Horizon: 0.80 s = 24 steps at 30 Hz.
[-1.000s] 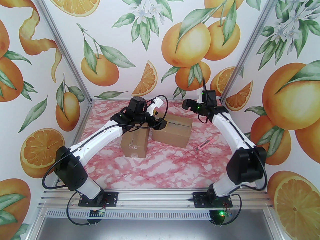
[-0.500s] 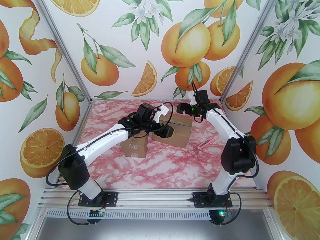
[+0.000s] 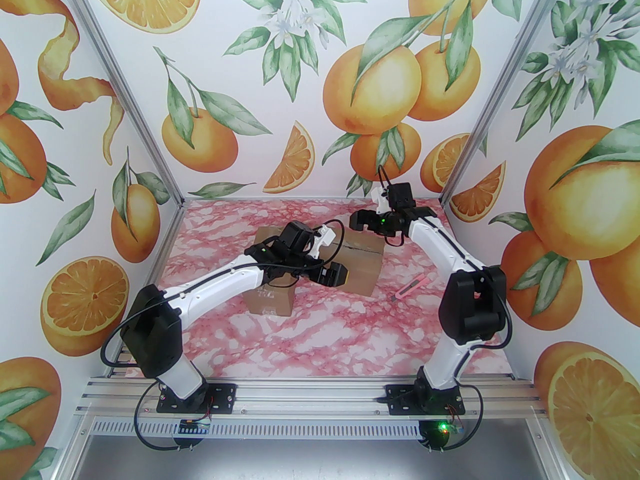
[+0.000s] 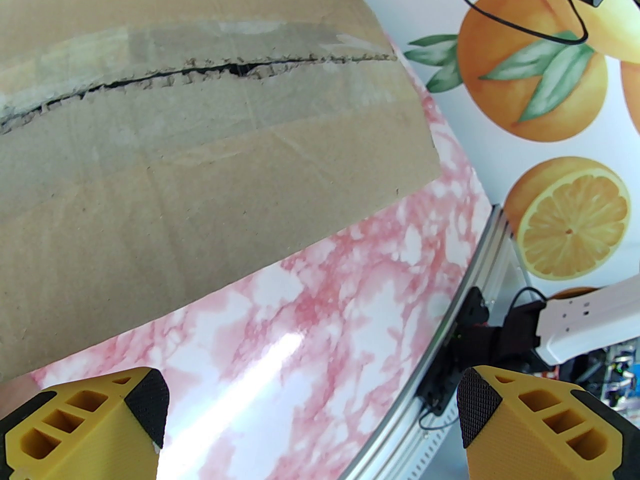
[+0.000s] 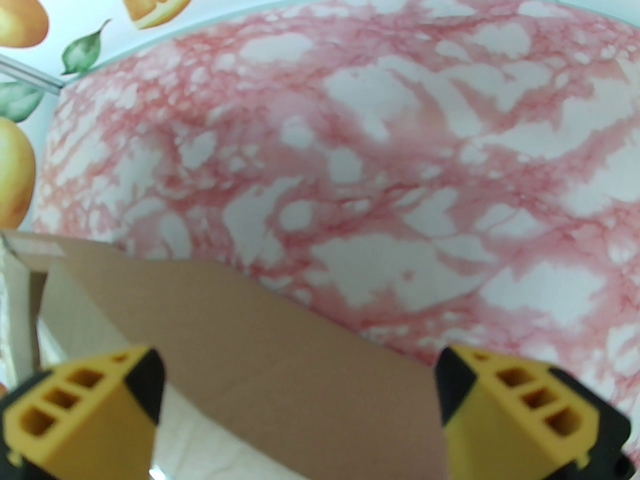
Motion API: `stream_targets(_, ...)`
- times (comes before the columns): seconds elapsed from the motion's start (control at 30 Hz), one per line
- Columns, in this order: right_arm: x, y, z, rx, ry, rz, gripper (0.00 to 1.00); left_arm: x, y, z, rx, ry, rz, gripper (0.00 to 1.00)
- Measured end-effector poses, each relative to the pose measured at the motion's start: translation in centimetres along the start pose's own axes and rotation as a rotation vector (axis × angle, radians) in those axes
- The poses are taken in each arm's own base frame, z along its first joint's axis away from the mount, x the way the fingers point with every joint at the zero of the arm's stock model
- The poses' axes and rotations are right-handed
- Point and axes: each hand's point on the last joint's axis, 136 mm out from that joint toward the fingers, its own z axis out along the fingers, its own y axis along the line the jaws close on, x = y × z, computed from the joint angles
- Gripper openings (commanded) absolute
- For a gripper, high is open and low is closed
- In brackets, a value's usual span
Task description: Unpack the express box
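The express box [image 3: 362,268] is brown cardboard and sits mid-table, its top tape slit along the seam [image 4: 240,65] with the flaps still lying flat. My left gripper [image 3: 344,274] hovers over the box's near left corner, open and holding nothing. In the left wrist view its yellow fingers [image 4: 145,408] sit below the box's top, with the table beyond. My right gripper [image 3: 358,222] hangs open above the box's far edge, and the right wrist view shows cardboard [image 5: 240,328] just under its gripper [image 5: 300,393].
A second, smaller cardboard box [image 3: 267,298] stands left of the express box, partly under my left forearm. A pink utility knife [image 3: 411,288] lies on the pink marbled table [image 3: 325,348] to the right, near my right arm. Printed walls close in three sides.
My left gripper has drawn back from over the box top toward its near side. My right gripper has swung left and slightly down toward the box's far edge.
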Motion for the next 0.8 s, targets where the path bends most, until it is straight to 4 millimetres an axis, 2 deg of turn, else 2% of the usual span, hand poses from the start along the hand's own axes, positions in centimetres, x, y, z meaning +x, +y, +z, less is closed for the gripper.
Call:
stream_targets(0.2, 0.9, -0.3, 0.2, 0.004, 0.018, 0.008, 0.97, 0.1, 1.8, 3.0, -0.029, 0.029, -0.005, 1.0)
stream_targets(0.3, 1.3, -0.7, -0.5, 0.005, -0.002, 0.029, 0.96, -0.6, 2.5, 3.8, -0.057, 0.028, 0.021, 1.0)
stream_targets(0.53, 3.3, -1.3, -2.5, -0.014, -0.03, 0.157, 0.95, -5.0, 3.5, 3.2, -0.093, -0.06, 0.092, 1.0)
stream_targets(0.67, 4.4, -0.4, -2.9, -0.056, -0.046, 0.219, 0.94, -8.0, 4.8, 3.0, -0.11, -0.108, 0.114, 1.0)
stream_targets(0.8, 4.7, 1.6, -2.1, -0.095, -0.055, 0.237, 0.94, -10.9, 7.6, 2.8, -0.138, -0.151, 0.119, 1.0)
